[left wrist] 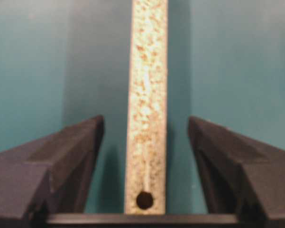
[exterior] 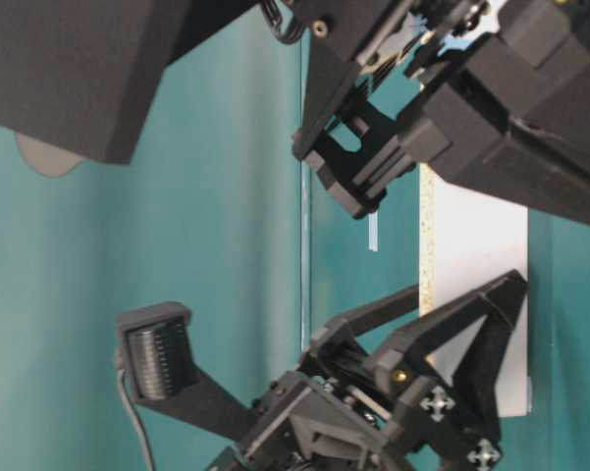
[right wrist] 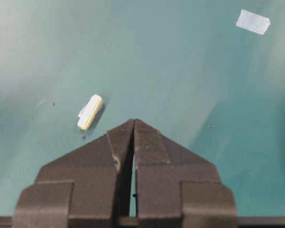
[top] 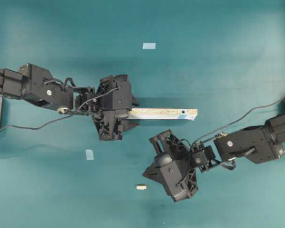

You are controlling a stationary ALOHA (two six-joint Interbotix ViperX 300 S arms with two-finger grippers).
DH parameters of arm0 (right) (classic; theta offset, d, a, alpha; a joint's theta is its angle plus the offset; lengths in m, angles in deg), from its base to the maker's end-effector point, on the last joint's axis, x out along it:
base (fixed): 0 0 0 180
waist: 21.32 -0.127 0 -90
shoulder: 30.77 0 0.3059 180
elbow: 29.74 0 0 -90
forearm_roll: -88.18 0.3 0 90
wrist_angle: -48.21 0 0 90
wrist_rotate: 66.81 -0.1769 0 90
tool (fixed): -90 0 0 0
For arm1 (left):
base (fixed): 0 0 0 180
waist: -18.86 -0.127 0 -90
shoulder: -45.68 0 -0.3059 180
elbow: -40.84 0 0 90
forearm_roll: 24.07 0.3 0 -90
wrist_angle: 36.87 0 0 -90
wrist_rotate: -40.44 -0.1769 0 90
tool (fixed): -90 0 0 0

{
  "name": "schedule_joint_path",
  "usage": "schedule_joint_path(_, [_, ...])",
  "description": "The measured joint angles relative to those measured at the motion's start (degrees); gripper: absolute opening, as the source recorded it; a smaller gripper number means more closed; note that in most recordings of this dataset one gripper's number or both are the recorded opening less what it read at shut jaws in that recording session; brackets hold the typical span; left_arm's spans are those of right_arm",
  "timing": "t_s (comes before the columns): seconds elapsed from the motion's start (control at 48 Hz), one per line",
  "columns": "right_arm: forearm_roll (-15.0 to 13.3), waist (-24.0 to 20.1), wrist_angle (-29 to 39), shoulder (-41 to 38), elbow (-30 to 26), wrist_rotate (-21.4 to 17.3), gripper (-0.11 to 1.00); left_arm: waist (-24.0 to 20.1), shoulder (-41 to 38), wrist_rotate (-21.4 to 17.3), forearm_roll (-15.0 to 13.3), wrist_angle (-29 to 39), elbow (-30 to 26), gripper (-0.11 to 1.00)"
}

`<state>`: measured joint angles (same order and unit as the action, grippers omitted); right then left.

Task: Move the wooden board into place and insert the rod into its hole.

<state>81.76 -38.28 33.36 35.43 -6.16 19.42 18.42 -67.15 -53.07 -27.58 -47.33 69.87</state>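
The wooden board (top: pixel 163 113) stands on its long edge on the teal table, speckled edge up, with a light-blue mark (top: pixel 182 115) near its right end. My left gripper (top: pixel 132 114) straddles its left end, open. In the left wrist view the board (left wrist: pixel 147 95) runs between the fingers with a gap on each side, and a dark hole (left wrist: pixel 144 200) shows in its edge. The rod (top: pixel 141 187), a short cream dowel, lies loose on the table near the front. My right gripper (top: pixel 144 174) hangs just beside it, shut and empty; the rod (right wrist: pixel 90 112) lies just in front of the gripper's tip (right wrist: pixel 133 121).
Two light-blue tape squares lie flat on the table, one at the back (top: pixel 149 46) and one left of the middle (top: pixel 89 154). The latter appears as a tape square (right wrist: pixel 252 22) in the right wrist view. Cables trail from both arms.
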Motion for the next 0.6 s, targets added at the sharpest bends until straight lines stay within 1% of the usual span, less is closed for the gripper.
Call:
schedule_joint_path(0.167, [0.00,0.00,0.00,-0.09,0.00,0.00,0.00,0.00,3.34,0.00,-0.09,1.85,0.26,0.69])
schedule_joint_path(0.354, [0.09,0.00,1.23,0.26,-0.70,-0.44,0.00,0.00,11.25,0.00,-0.09,8.53,0.70,0.69])
schedule_joint_path(0.437, [0.09,0.00,4.22,0.62,-2.20,-2.02,0.00,0.09,15.38,0.00,0.00,12.04,1.23,0.69])
schedule_joint_path(0.479, [0.09,-0.09,6.42,0.79,-3.34,-3.60,0.00,0.18,17.05,0.00,0.00,13.27,1.49,0.69])
schedule_joint_path(0.52, [0.09,-0.09,9.49,0.79,-5.10,-6.06,0.00,0.26,18.46,0.00,0.00,14.15,2.11,0.69])
schedule_joint_path(0.604, [0.09,-0.09,14.59,0.79,-7.82,-9.84,0.00,0.44,20.13,0.00,0.00,14.77,3.60,0.69])
